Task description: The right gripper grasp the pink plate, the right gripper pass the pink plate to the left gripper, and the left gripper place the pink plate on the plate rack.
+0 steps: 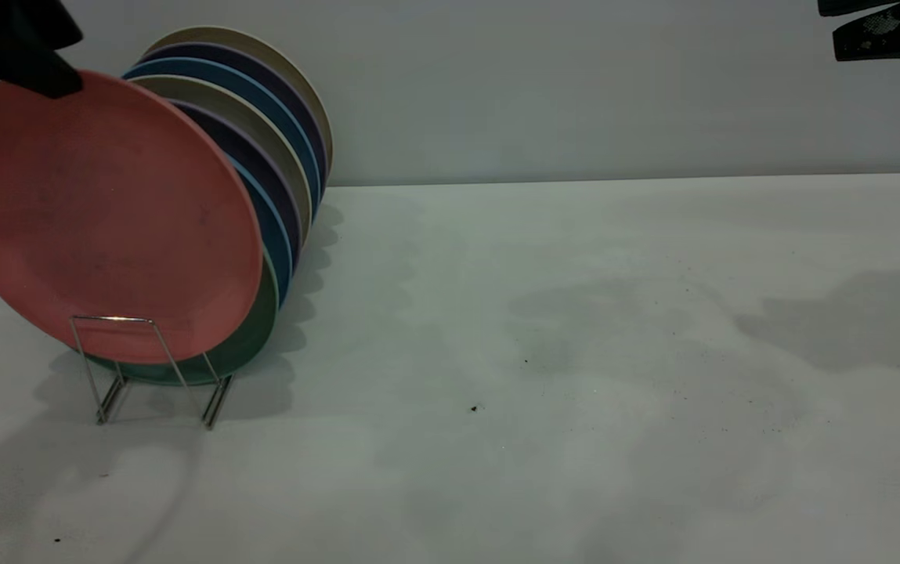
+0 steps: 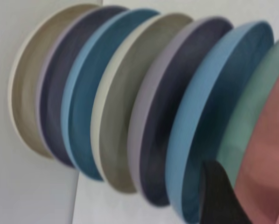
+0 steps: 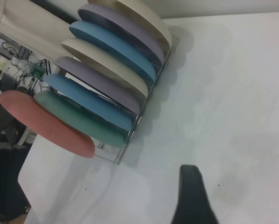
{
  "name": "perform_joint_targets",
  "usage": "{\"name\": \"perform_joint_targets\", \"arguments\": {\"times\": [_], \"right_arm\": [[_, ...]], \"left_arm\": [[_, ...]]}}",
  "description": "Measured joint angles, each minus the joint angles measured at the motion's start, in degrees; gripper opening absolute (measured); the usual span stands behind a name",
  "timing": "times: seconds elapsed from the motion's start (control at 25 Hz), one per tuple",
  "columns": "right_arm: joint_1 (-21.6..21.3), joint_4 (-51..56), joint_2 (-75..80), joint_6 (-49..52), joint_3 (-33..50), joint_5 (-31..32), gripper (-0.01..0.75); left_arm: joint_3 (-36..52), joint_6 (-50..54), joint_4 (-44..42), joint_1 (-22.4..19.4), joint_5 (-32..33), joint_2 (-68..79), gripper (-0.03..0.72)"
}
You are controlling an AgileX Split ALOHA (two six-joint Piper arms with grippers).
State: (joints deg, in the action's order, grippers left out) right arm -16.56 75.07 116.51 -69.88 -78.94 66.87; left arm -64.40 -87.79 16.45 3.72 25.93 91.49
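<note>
Silver wire of the plate rack (image 1: 153, 368) sits nearest, front loop w/ the pink plate (image 1: 101, 215) leaning just behind it, ahead of a green plate (image 1: 250, 345) & the other stacked plates (image 1: 262, 133). Left gripper (image 1: 23, 55) pinches the pink plate's top rim. Right gripper (image 1: 880, 31) hangs far off, top right; it's open.

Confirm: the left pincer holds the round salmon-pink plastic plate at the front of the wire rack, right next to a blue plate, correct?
Not quite. The left pincer does hold the round salmon-pink plastic plate at the front of the silver wire rack, but its neighbour is the green plate, not a blue one. The right wrist view shows this.
</note>
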Motion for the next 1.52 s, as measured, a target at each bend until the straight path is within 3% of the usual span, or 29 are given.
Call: {"name": "perform_joint_targets", "arguments": {"times": [0.32,0.84,1.04,1.2,1.52], "right_arm": [[0.0,0.0,0.0,-0.05,0.0,0.0,0.534],[0.0,0.84,-0.87,3.57,0.06,0.0,0.534],[0.0,-0.49,-10.89,5.34,0.11,0.06,0.533],[0.0,-7.38,-23.52,10.41,0.11,1.16,0.533],[0.0,-33.61,-45.99,31.82,5.23,3.24,0.533]], "left_arm": [[0.0,4.99,-6.84,-1.39,2.43,-1.11,0.378],[0.01,6.28,-6.47,-1.39,5.15,-3.31,0.378],[0.08,10.94,-0.43,-1.34,5.81,-12.13,0.378],[0.08,22.52,2.34,-1.34,7.28,-19.78,0.378],[0.08,45.32,-0.1,-1.34,19.94,-30.76,0.382]]}}
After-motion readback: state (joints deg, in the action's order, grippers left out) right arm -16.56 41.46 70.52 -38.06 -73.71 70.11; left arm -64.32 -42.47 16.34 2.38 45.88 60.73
